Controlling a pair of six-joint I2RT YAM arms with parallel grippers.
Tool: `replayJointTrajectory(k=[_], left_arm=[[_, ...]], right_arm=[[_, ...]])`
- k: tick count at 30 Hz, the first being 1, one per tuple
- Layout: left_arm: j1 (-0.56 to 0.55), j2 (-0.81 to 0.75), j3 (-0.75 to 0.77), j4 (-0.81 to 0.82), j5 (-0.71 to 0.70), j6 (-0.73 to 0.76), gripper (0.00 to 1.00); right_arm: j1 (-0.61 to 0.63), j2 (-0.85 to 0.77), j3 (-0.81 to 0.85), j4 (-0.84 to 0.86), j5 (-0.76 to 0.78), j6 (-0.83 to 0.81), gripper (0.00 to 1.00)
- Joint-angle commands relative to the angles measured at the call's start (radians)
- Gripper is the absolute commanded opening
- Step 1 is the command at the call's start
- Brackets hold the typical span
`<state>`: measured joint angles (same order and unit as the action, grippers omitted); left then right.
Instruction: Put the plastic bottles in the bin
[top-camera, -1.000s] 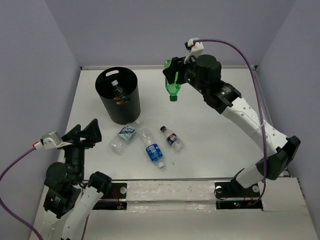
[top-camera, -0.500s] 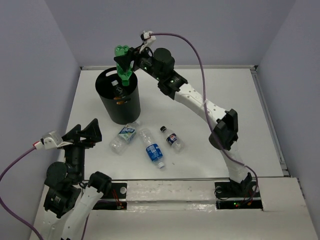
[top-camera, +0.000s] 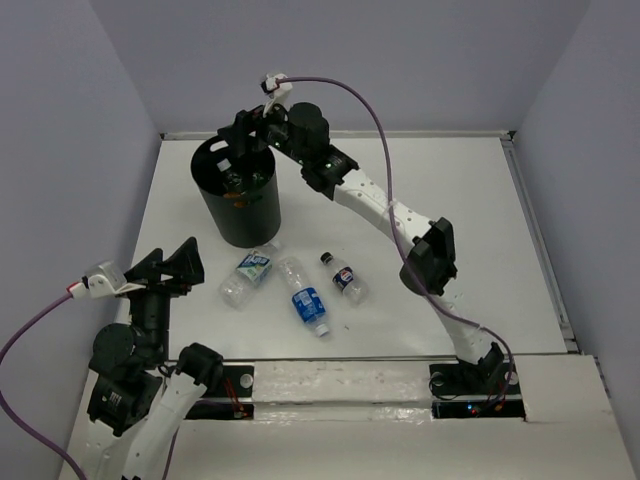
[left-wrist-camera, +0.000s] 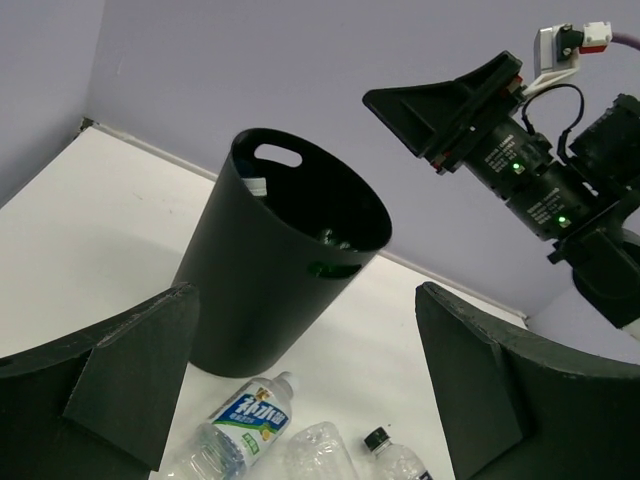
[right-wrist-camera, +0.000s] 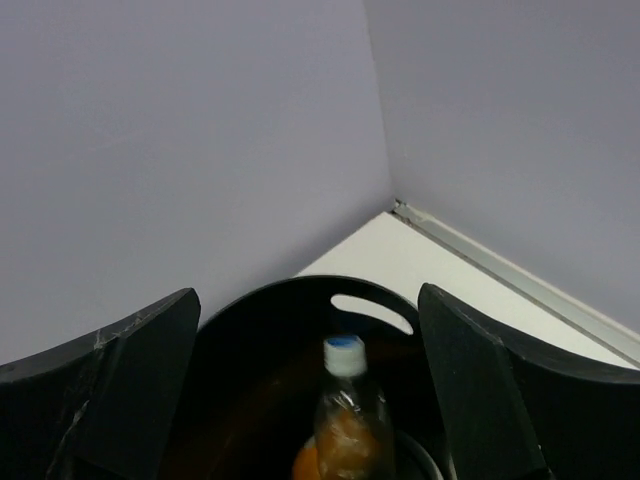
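Above the tall black plastic bin (top-camera: 238, 215) at far left, the right gripper (top-camera: 243, 140) hangs wide open, empty; the left gripper (top-camera: 172, 264), near, gapes empty too.

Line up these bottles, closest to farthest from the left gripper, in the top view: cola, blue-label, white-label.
1. The white-label bottle, just right of the left gripper.
2. The blue-label bottle, in the middle.
3. The cola bottle, farthest right.
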<state>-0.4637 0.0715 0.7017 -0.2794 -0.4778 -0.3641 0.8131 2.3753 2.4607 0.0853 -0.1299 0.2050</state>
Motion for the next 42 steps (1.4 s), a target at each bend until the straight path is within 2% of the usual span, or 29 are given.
replayJointTrajectory(k=[1, 2, 3, 6, 7, 8, 11, 13, 14, 17, 21, 28, 33, 37, 38, 40, 42], left_arm=[[-0.006, 0.025, 0.002, 0.051, 0.008, 0.019, 0.99], [-0.004, 0.024, 0.002, 0.051, 0.008, 0.019, 0.99], [-0.004, 0.019, 0.002, 0.049, 0.01, 0.017, 0.99], [-0.004, 0.013, 0.004, 0.048, 0.007, 0.016, 0.99], [-0.004, 0.011, 0.002, 0.046, 0.01, 0.014, 0.99], [-0.004, 0.013, 0.002, 0.052, 0.011, 0.016, 0.99], [-0.006, 0.017, 0.001, 0.054, 0.021, 0.017, 0.99], [-0.004, 0.022, 0.001, 0.054, 0.019, 0.017, 0.99], [-0.004, 0.024, 0.001, 0.052, 0.018, 0.016, 0.99], [-0.006, 0.03, 0.002, 0.052, 0.019, 0.016, 0.99], [-0.003, 0.037, 0.004, 0.051, 0.018, 0.016, 0.99], [0.01, 0.036, 0.001, 0.051, 0.028, 0.011, 0.99], [0.01, 0.039, 0.002, 0.048, 0.027, 0.014, 0.99], [0.01, 0.034, 0.002, 0.048, 0.025, 0.013, 0.99], [0.01, 0.033, 0.004, 0.049, 0.027, 0.014, 0.99], [0.01, 0.031, 0.002, 0.051, 0.027, 0.014, 0.99], [0.011, 0.028, 0.004, 0.049, 0.024, 0.016, 0.99]], right_arm=[[0.008, -0.269, -0.128, -0.126, 0.07, -0.12, 0.95], [0.008, -0.324, -0.211, -0.128, 0.117, -0.127, 0.92], [0.008, -0.429, -0.38, -0.145, 0.16, -0.118, 0.88], [-0.028, -0.563, -0.599, -0.231, 0.2, -0.078, 0.82], [-0.028, -0.633, -0.729, -0.296, 0.223, -0.055, 0.8], [-0.028, -0.662, -0.78, -0.329, 0.277, -0.041, 0.75], [-0.028, -0.748, -0.943, -0.458, 0.325, 0.014, 0.7], [-0.028, -0.781, -1.008, -0.527, 0.316, 0.043, 0.71], [-0.028, -0.801, -1.054, -0.547, 0.299, 0.051, 0.75], [-0.028, -0.78, -1.077, -0.634, 0.253, 0.057, 0.83], [-0.028, -0.713, -1.074, -0.685, 0.185, 0.034, 0.88], [-0.028, -0.573, -1.063, -0.693, 0.073, 0.017, 0.88], [-0.028, -0.492, -1.071, -0.677, 0.084, 0.031, 0.87], [-0.028, -0.479, -1.089, -0.665, 0.078, 0.033, 0.81], [-0.028, -0.479, -1.092, -0.664, 0.082, 0.033, 0.75], [-0.028, -0.475, -1.094, -0.665, 0.091, 0.031, 0.69], [-0.028, -0.482, -1.092, -0.664, 0.111, 0.031, 0.57]])
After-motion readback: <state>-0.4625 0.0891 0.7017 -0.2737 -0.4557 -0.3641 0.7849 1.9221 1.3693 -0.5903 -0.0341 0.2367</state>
